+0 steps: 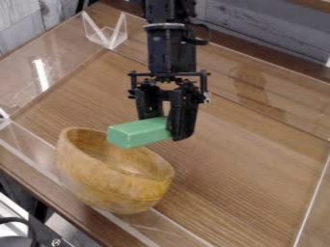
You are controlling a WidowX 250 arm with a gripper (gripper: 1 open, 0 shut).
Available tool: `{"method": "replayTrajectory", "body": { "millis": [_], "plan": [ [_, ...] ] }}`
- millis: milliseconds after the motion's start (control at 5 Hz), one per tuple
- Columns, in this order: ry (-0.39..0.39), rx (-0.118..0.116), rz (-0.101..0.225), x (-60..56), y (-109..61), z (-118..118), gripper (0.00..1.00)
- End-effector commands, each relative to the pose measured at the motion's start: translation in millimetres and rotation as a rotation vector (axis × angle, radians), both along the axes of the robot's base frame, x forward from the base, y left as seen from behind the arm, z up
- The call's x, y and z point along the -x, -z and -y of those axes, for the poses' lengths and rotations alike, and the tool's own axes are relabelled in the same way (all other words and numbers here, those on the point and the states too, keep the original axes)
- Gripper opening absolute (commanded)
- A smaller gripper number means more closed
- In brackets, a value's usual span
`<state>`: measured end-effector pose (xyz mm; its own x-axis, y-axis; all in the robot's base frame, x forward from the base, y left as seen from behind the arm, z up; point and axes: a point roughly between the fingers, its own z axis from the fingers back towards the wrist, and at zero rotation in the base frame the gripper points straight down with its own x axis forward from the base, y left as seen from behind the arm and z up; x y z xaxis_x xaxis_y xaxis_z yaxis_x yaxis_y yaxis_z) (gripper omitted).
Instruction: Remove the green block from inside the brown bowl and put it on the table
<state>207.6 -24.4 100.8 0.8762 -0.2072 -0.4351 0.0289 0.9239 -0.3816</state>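
So the green block (138, 133) was gripped in the black gripper (168, 111), jaws closed on it, and was held up off the table (238, 145), slightly tilted. It was seen at about 1 o'clock from the brown bowl (114, 174), overlapping the far rim in the view; whether the rim was touched can't be told. The bowl was set toward 7 o'clock on the tabletop, near the clear acrylic wall (65, 203).
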Motion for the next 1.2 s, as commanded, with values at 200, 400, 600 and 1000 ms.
{"method": "replayTrajectory", "body": {
  "millis": [200, 400, 600, 1000],
  "plan": [
    [0.034, 0.001, 0.048, -12.4, -2.3, 10.4, 0.0],
    [0.049, 0.006, 0.05, -14.6, 0.6, 14.7, 0.0],
    [0.063, 0.009, 0.052, -16.2, 3.5, 18.3, 0.0],
    [0.085, 0.016, 0.057, -20.4, 8.3, 23.6, 0.0]
  ]
}}
